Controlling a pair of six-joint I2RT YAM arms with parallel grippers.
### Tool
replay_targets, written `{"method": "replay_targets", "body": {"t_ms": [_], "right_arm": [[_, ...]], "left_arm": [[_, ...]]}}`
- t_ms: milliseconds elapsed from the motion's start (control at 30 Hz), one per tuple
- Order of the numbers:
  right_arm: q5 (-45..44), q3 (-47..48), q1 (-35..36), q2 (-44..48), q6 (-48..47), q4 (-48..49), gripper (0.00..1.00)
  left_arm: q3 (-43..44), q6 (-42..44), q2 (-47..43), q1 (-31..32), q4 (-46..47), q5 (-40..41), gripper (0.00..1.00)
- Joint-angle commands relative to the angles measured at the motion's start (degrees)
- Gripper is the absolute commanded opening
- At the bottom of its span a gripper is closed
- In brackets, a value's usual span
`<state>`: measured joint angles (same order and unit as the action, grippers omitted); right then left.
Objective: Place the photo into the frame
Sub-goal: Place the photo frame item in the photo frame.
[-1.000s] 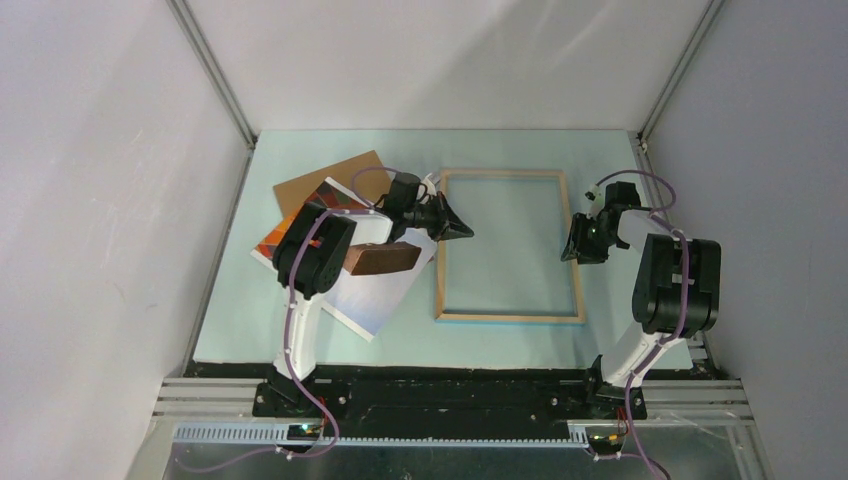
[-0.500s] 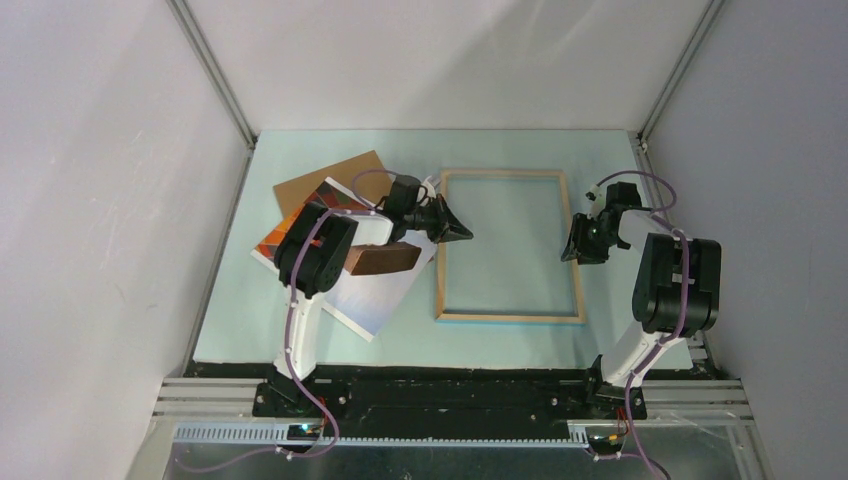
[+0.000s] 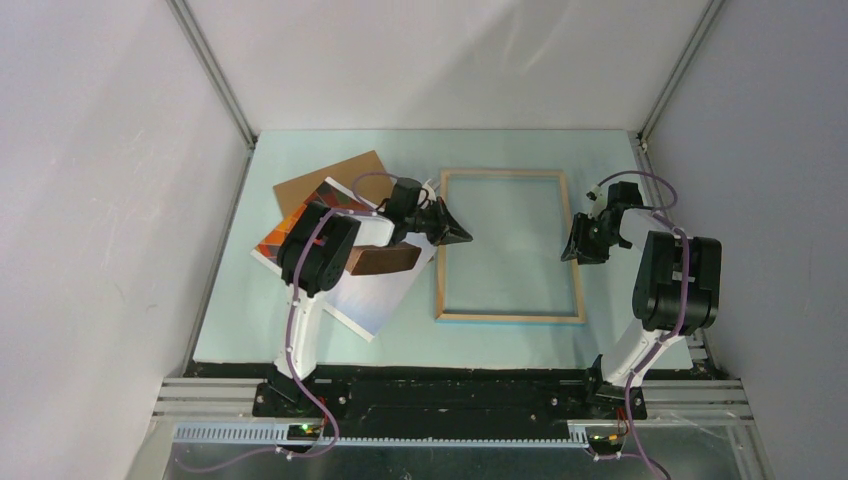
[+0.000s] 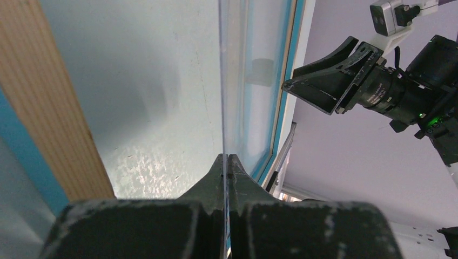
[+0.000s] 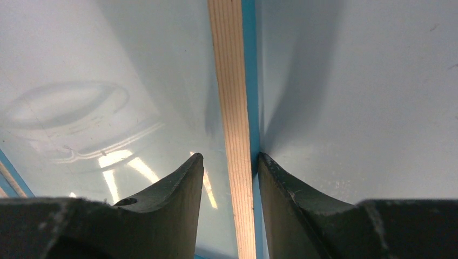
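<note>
I read left claw point(image 3: 458, 233) pressed together beside the frame's point(image 3: 510, 318) left rail | right claw point(image 5: 229, 155) spread, straddling its right rail

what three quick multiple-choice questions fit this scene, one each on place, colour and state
1. In the top view, relative to the photo, the frame lies:
A. to the left
B. to the right
C. on top

2. The frame's upturned face is:
A. light wood
B. black
C. red

3. The left hand is:
A. wide open
B. out of every view
C. shut

Answers:
1 B: the frame's left rail sits by the photo's right corner.
2 A: pale wood grain faces up, with blue only at the edges.
3 C: its fingertips meet in the left wrist view.
</note>
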<state>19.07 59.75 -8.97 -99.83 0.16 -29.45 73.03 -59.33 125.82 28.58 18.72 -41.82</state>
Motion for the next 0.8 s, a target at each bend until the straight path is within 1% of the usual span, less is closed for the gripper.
{"method": "replay_targets", "body": {"t_ms": [0,100,300,400,567,767], "right_arm": [[3.6,1.5,0.7,-0.4,0.0,-0.2,0.46],[3.2,1.7,0.8,-0.2,0.0,-0.3,0.46],[2.6,1.9,1.0,0.1,0.0,-0.6,0.46],[2.2,2.1,1.1,0.2,0.0,-0.6,0.46],[1.9,2.2,1.1,0.5,0.0,-0.9,0.46],[1.5,2.5,1.2,0.4,0.0,-1.1,0.47]], "left_arm": [[0.7,1.7,0.7,1.5,-0.2,0.6,0.0],[1.2,2.7,0.8,1.5,-1.9,1.0,0.01],[2.3,4.7,0.7,1.5,-5.4,2.0,0.07],[2.8,5.3,0.6,1.5,-6.8,2.4,0.12],[2.9,6.7,0.3,1.6,-8.6,3.1,0.18],[3.3,8.2,-0.1,1.6,-11.2,4.2,0.3]]}}
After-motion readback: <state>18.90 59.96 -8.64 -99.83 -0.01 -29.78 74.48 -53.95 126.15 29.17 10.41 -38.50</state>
